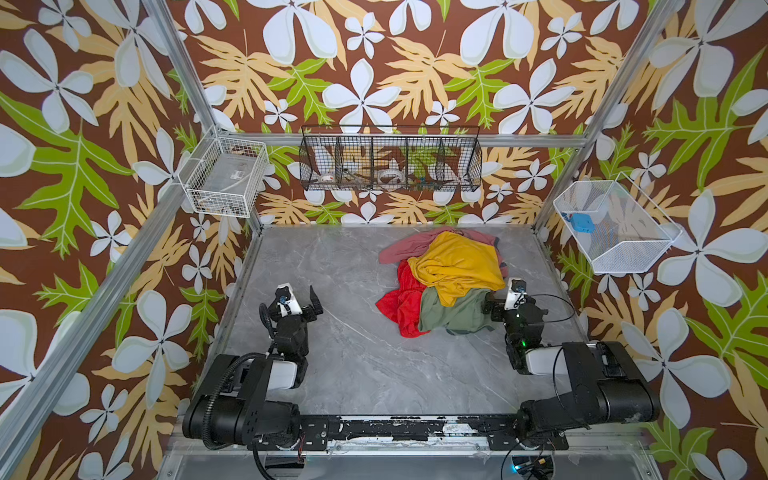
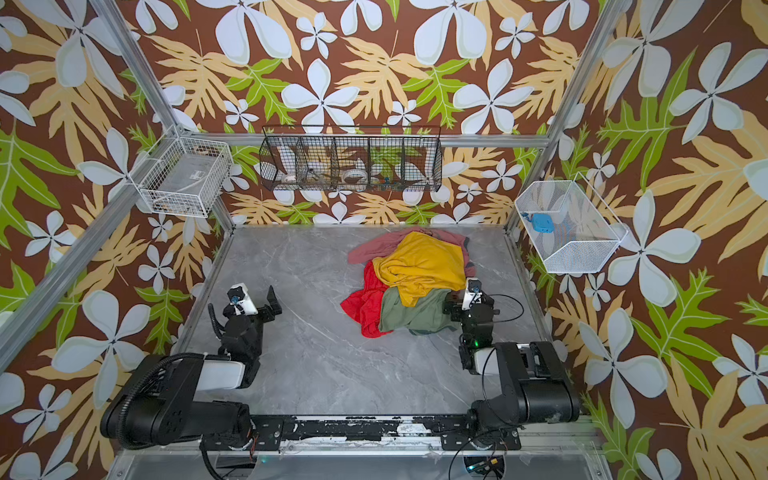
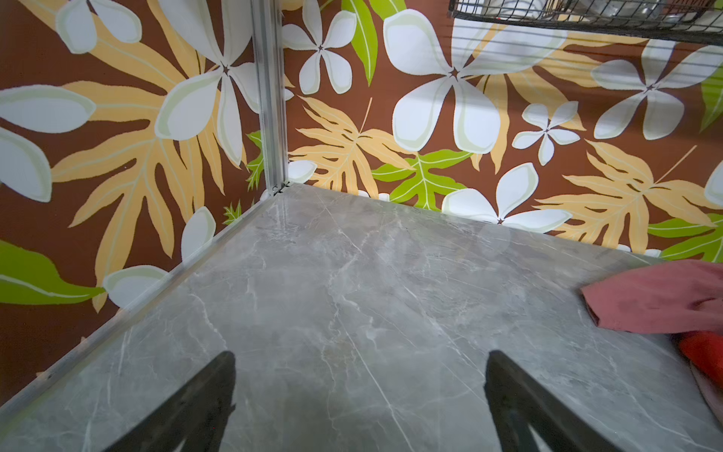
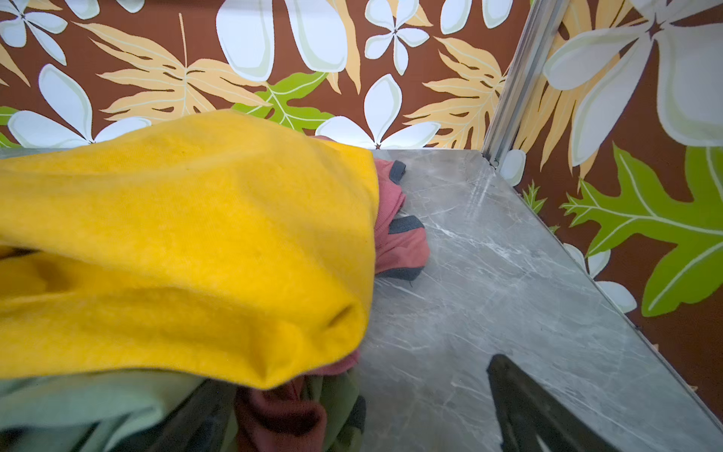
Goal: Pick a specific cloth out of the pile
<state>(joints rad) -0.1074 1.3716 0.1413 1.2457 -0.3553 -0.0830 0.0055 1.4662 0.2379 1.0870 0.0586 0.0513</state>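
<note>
The pile (image 1: pixel 444 278) (image 2: pixel 409 278) lies right of the table's middle, toward the back, with a mustard-yellow cloth (image 1: pixel 457 266) (image 4: pixel 187 242) on top. A red cloth (image 1: pixel 399 303) and a dusty pink one (image 1: pixel 407 245) (image 3: pixel 657 297) spread out beneath it. The olive-green cloth (image 1: pixel 453 313) (image 2: pixel 411 313) (image 4: pixel 70 403) sticks out at the near side, half covered by the yellow. My right gripper (image 1: pixel 508 293) (image 2: pixel 467 293) (image 4: pixel 358 371) is open at the pile's right edge. One finger is pushed in under the yellow and green folds, the other stands over bare table. My left gripper (image 1: pixel 296 296) (image 2: pixel 254 296) (image 3: pixel 360 354) hangs open and empty over bare table, well left of the pile.
The grey marble table (image 1: pixel 332 353) is walled by patterned panels and aluminium posts. A white wire basket (image 1: pixel 226 176) hangs at the left, a black wire basket (image 1: pixel 390 158) on the back wall, and a white mesh basket (image 1: pixel 615 226) holding a blue item (image 1: pixel 579 220) at the right.
</note>
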